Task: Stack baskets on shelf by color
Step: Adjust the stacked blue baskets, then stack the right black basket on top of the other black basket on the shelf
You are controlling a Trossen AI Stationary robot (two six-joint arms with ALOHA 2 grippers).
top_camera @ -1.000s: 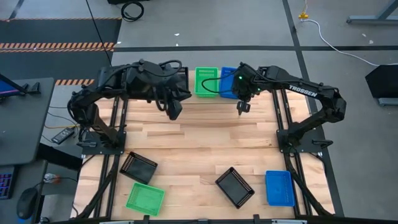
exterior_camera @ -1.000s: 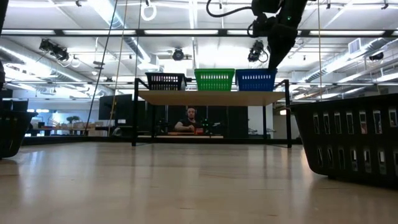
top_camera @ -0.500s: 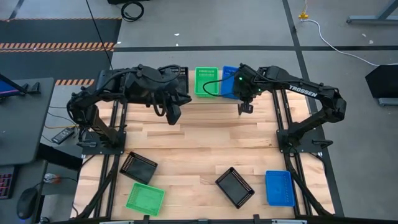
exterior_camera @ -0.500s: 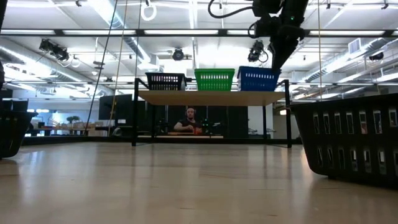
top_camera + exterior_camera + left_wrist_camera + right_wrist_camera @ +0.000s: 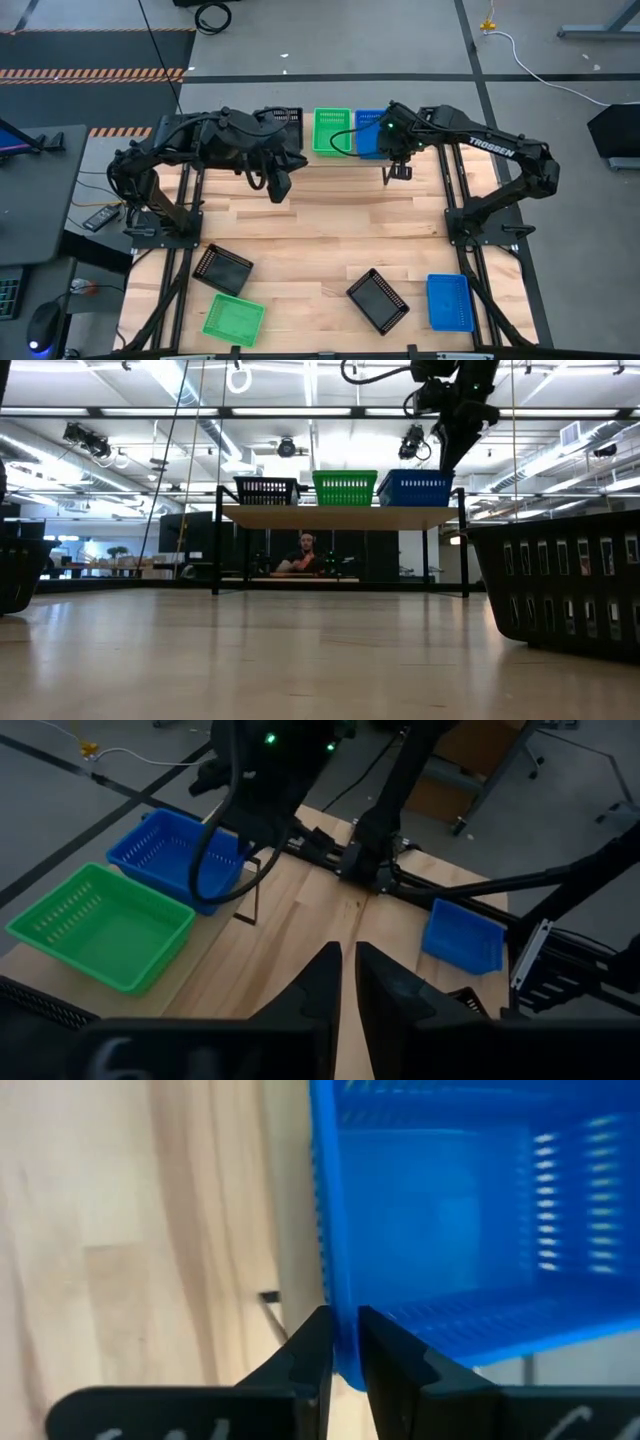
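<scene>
Shelf [image 5: 340,515] stands at the far edge of the wooden surface [image 5: 320,230], three baskets in a row on top: black basket [image 5: 266,490] on the left arm's side, green basket [image 5: 345,488] in the middle, blue basket [image 5: 414,488] on the right arm's side. In the low view the blue one sits tilted, the end toward the green basket raised.

Right claw [image 5: 397,172] is at the front corner of that blue basket [image 5: 369,133]. Right wrist view: fingers [image 5: 310,1355] nearly together with the blue basket's wall [image 5: 335,1280] running right down to the narrow gap; cannot tell if they actually pinch the rim.

Left claw [image 5: 279,186] hangs over the surface just in front of the shelf, near the black basket [image 5: 281,123]. Left wrist view: its fingers [image 5: 318,982] close together with a thin gap, nothing between them. That view also shows the green basket [image 5: 100,925] and blue basket [image 5: 180,855] side by side on the shelf.

Loose baskets on the near part of the surface: black basket [image 5: 222,268] and green basket [image 5: 233,319] on the left arm's side, near each other; another black basket [image 5: 377,299] just beside a blue basket [image 5: 449,301] on the right arm's side.

Person [image 5: 305,555] visible in the room behind, under the shelf line.
</scene>
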